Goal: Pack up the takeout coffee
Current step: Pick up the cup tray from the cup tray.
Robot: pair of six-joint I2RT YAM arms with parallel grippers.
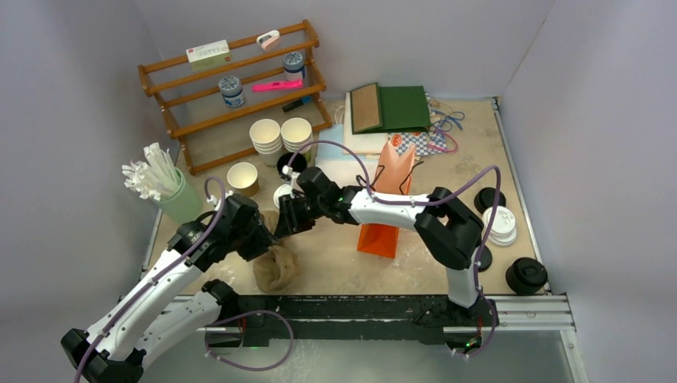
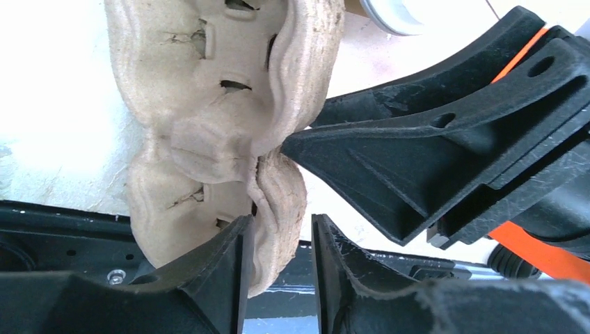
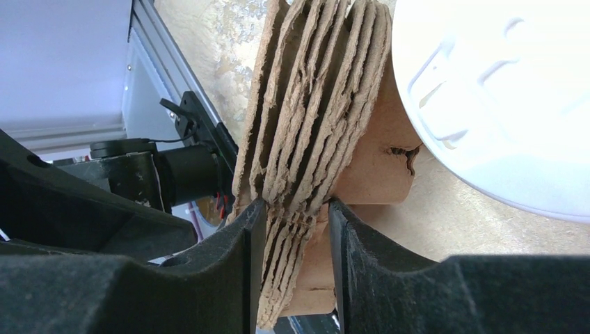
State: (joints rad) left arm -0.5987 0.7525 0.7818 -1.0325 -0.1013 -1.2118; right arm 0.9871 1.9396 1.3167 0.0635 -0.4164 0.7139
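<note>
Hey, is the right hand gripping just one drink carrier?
No, the right hand grips a stack of several nested pulp carriers by its edge.

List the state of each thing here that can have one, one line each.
carrier stack, nested together, gripped at its edge
right end effector, clamped on the carrier stack
left end effector, jaws around the stack's edge, grip unclear
kraft cup, upright, lidless
white lid, off, on no cup
white cups, upright, stacked
</note>
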